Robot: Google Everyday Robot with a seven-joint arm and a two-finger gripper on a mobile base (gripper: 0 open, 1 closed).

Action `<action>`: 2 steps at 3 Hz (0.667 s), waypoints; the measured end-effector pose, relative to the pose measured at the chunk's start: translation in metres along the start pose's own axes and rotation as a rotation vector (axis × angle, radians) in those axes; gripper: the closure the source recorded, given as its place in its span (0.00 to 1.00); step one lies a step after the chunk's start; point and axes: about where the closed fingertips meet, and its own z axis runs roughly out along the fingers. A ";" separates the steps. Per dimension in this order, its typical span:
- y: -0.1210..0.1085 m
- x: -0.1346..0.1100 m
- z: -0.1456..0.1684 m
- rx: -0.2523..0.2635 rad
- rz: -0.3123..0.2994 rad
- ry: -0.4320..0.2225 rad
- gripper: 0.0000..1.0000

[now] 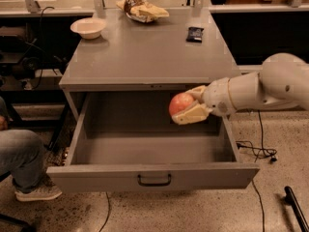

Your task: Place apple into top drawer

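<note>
The pinkish-red apple is held in my gripper, whose cream fingers are shut on it from the right. The gripper and apple hang above the right part of the open top drawer, below the level of the cabinet top and in front of the drawer's back. The drawer is pulled fully out, grey and empty inside, with a small dark handle centred on its front panel. My white arm reaches in from the right.
On the cabinet top stand a beige bowl at the back left, a snack bag at the back and a small dark packet at the right. A person's leg and shoe are at the left. Cables lie on the floor at the right.
</note>
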 end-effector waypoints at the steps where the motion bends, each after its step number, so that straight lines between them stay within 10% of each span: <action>1: 0.005 0.053 0.038 0.021 0.099 0.023 1.00; 2: -0.009 0.076 0.060 0.101 0.144 0.016 1.00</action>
